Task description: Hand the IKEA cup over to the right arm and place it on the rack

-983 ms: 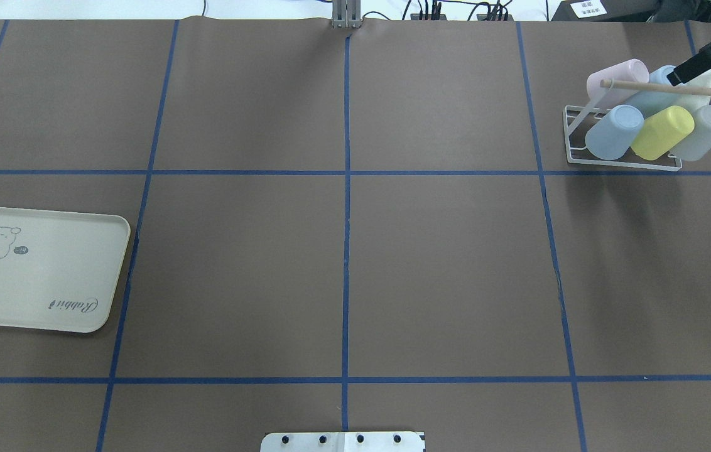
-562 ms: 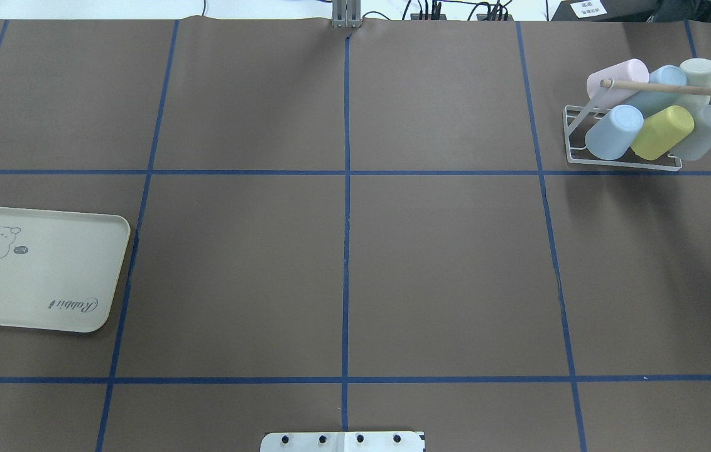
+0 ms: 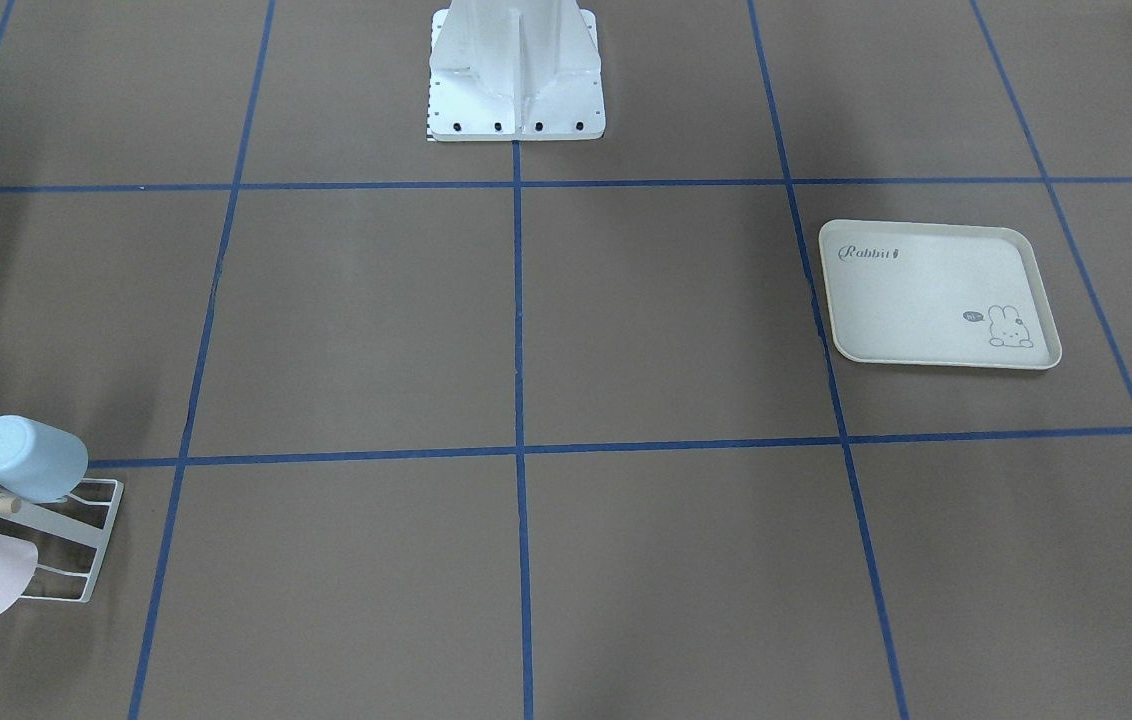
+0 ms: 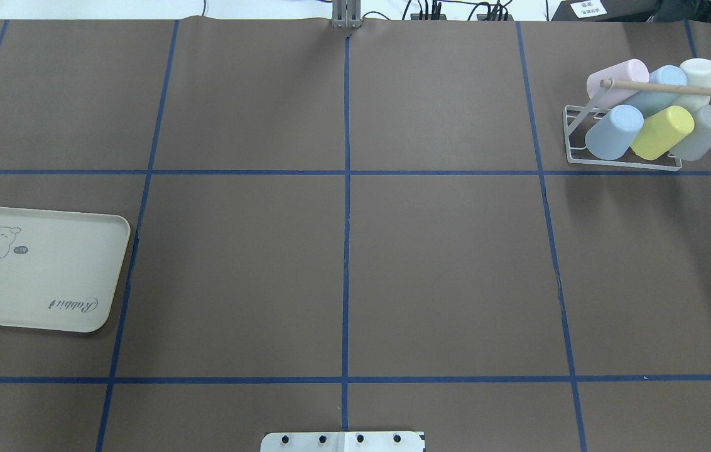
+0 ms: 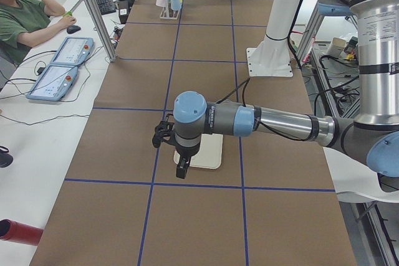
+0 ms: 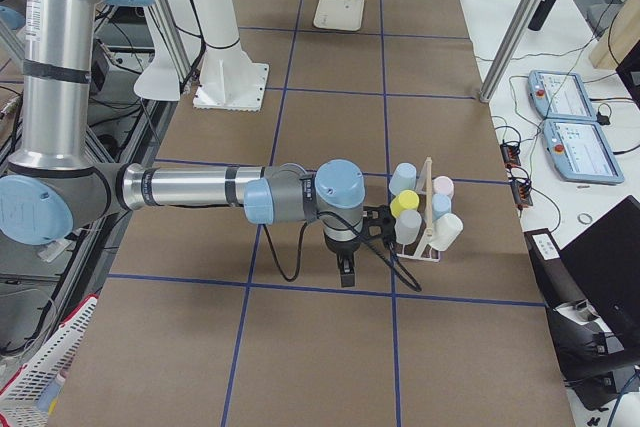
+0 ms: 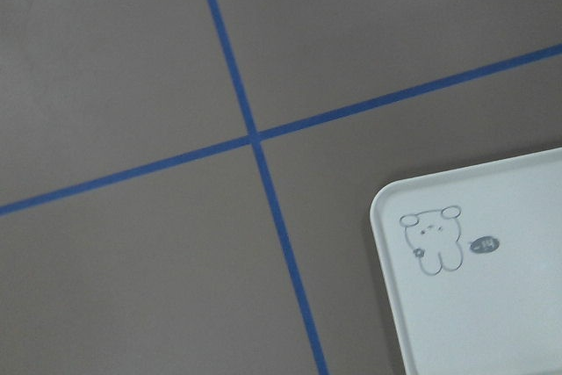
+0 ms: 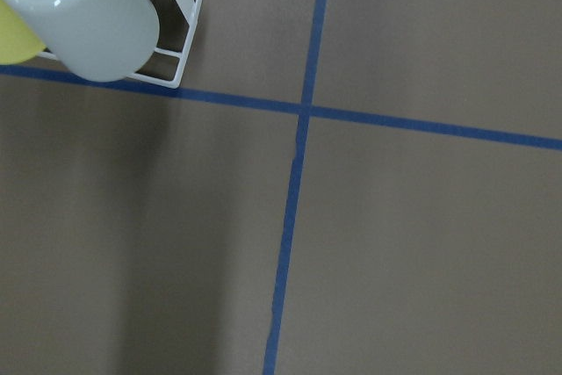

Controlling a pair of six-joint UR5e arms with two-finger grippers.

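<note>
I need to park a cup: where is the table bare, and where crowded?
Bare: the whole middle, between the tray at the left edge and the rack in the far right corner. The tray holds nothing. Crowded: the rack, with six cups on it.

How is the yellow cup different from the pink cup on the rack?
The yellow cup is bright yellow; the pink cup is pale pink. The yellow cup sits in the row nearer the robot, between a blue cup and a grey cup; the pink cup sits at the far row's end. The wooden dowel crosses the pink cup, not the yellow one. Both lean bottom-up on the white rack.
</note>
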